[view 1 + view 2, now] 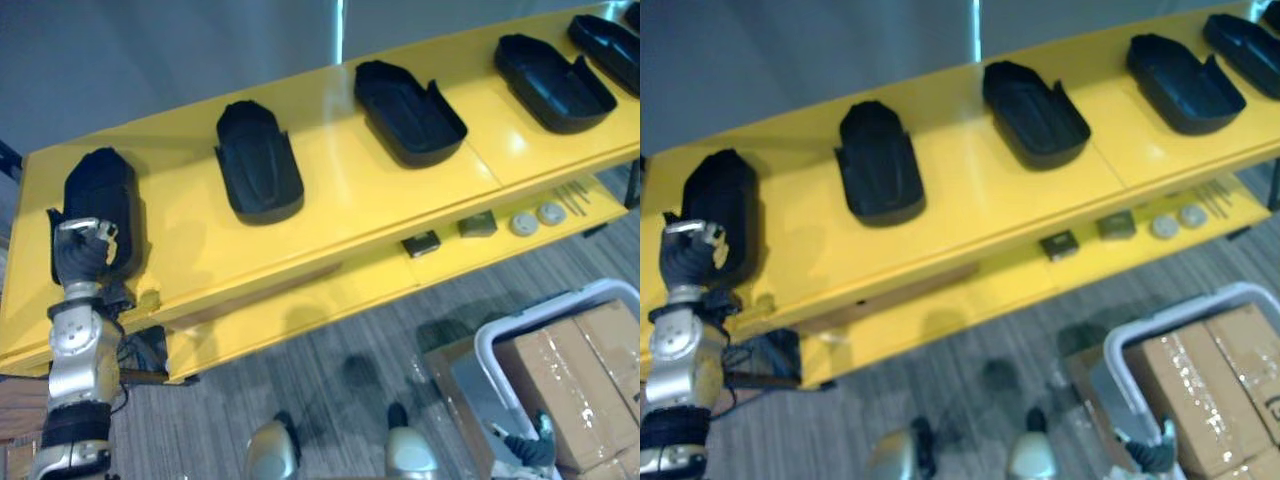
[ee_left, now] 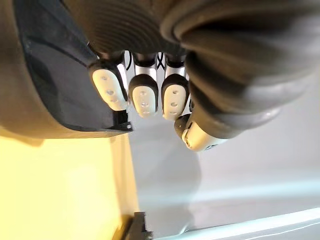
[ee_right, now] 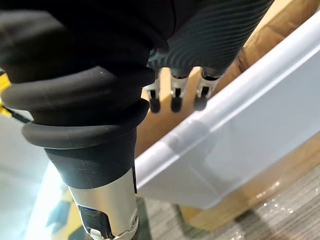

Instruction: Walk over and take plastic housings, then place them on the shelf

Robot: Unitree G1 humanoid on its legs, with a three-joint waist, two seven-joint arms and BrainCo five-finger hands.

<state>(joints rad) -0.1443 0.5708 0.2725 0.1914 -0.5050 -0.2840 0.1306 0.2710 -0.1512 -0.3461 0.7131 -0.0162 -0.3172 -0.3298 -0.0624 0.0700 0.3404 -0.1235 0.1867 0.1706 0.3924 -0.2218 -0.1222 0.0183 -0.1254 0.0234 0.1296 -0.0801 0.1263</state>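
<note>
Several black plastic housings lie in a row on the yellow shelf top (image 1: 350, 190). The leftmost housing (image 1: 98, 195) lies open side up near the shelf's left end. My left hand (image 1: 82, 252) sits over its near end with fingers (image 2: 144, 95) curled against the housing's edge (image 2: 50, 75). The thumb (image 2: 197, 136) stands apart on the other side. Further right lie more open-side-up housings (image 1: 408, 110). My right hand (image 1: 528, 447) hangs low at the lower right with relaxed fingers (image 3: 175, 95), holding nothing.
A white-rimmed cart (image 1: 500, 340) with cardboard boxes (image 1: 575, 375) stands on the floor at the lower right, its white rim (image 3: 240, 130) beside my right hand. The lower yellow level (image 1: 330, 295) carries two small dark blocks (image 1: 421, 243), two round discs (image 1: 536, 218) and thin rods. A grey wall stands behind the shelf.
</note>
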